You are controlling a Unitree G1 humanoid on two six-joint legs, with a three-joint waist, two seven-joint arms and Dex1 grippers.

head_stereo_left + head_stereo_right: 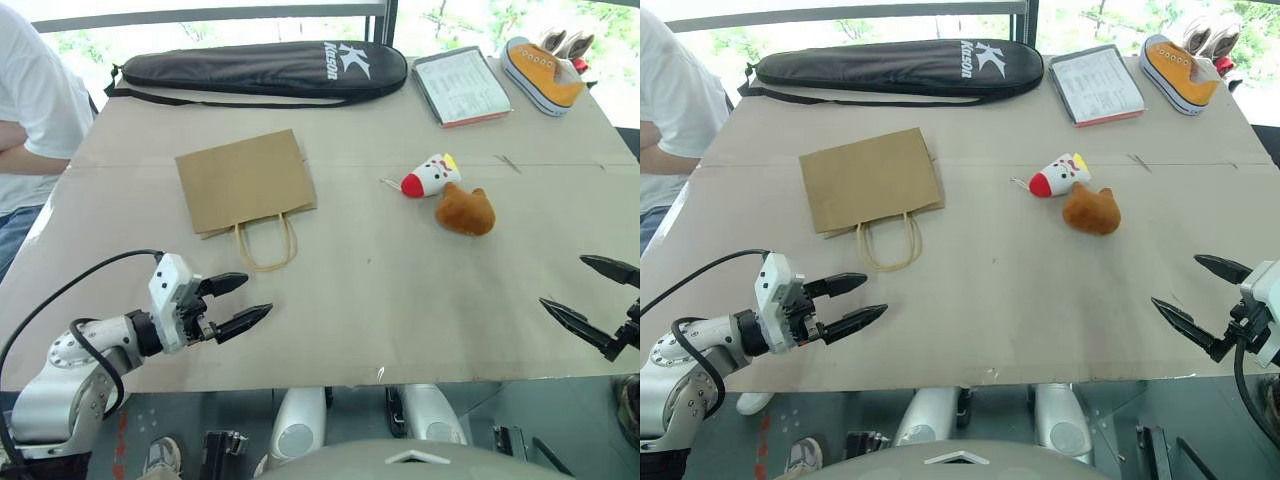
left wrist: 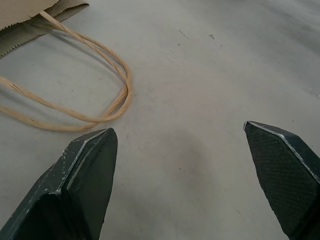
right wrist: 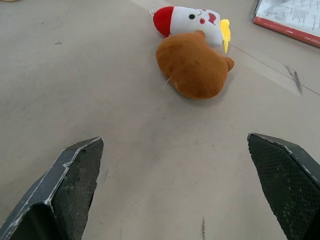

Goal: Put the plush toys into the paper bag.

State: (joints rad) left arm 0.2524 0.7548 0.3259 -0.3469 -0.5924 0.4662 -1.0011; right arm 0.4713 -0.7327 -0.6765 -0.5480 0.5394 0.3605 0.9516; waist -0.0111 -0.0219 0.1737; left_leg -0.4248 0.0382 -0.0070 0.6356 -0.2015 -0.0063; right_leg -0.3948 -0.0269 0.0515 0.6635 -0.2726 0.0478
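Paper bag [image 1: 245, 182] lies flat on the table [image 1: 360, 290], white toy [image 1: 430, 176] and brown toy [image 1: 465, 211] outside it; left gripper [image 1: 243, 303] and right gripper [image 1: 592, 292] spread wide, empty

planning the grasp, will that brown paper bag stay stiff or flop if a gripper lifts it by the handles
Probably floppy: the paper bag lies pressed flat on the table, so its mouth likely stays closed when lifted. Its thin twisted handles look limp and would bend. Being empty paper, it seems light and may slide if pushed.
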